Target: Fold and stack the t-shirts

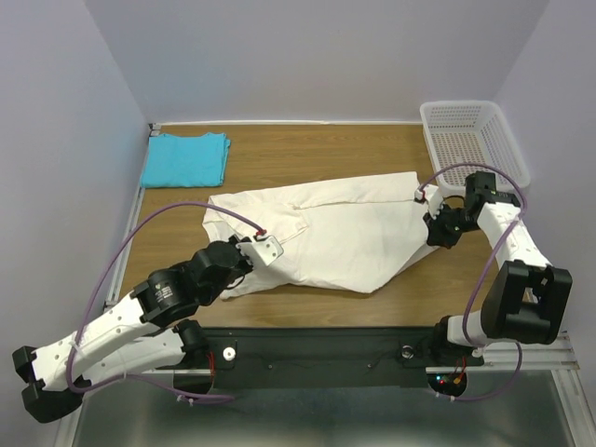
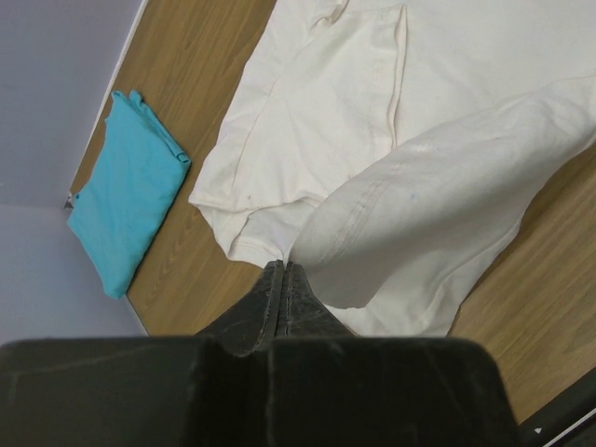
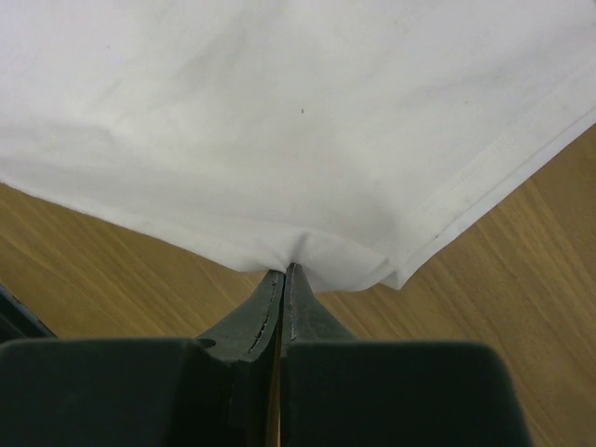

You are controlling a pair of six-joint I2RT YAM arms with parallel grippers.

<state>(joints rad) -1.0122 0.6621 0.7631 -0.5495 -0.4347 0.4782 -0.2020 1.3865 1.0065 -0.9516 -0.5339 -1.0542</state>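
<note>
The large cream-white t-shirt [image 1: 335, 233] lies spread and partly folded across the middle of the table. My left gripper [image 1: 264, 248] is shut on a lifted fold at its left side, and the left wrist view shows the fingertips [image 2: 282, 267] pinching cloth [image 2: 438, 177]. At the shirt's right edge my right gripper [image 1: 430, 223] is shut on the hem; the cloth [image 3: 298, 121] puckers at the closed tips [image 3: 287, 270]. The turquoise t-shirt [image 1: 186, 158] [image 2: 126, 205] lies folded at the back left corner, apart from both grippers.
A white mesh basket [image 1: 475, 140] stands at the back right corner, just behind the right arm. Walls close the table on the left, back and right. Bare wood [image 1: 326, 149] shows between the cream shirt and the back wall.
</note>
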